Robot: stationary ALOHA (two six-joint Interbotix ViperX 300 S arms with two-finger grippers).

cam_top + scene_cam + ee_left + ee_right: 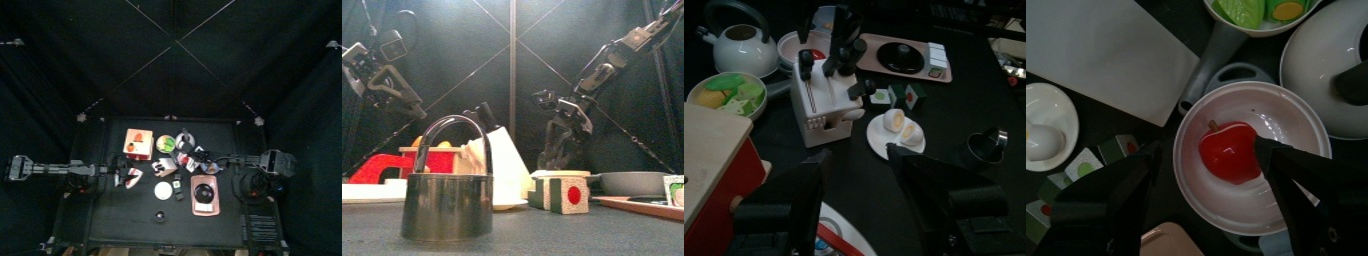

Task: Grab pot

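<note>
A pale pink pot [1253, 135] with a grey handle [1213, 55] holds a red fruit [1229, 152]. It stands next to the white kettle [1340, 70]. My right gripper [1213, 195] is open and hangs right above this pot, one jaw on each side of the fruit. It also shows in the top view [198, 158] and the front view [556, 150]. My left gripper [871, 195] is open and empty above a red and white object [834, 235], at the table's left [130, 178]. A small steel pot [449, 200] with an arched handle stands alone at the table's front edge.
An orange wooden block [711, 170], a bowl of greens [724, 95], a white rack [824, 105], a plate with an egg [898, 130], small cubes [891, 95] and a pink tray with a black pan [905, 55] crowd the table's middle.
</note>
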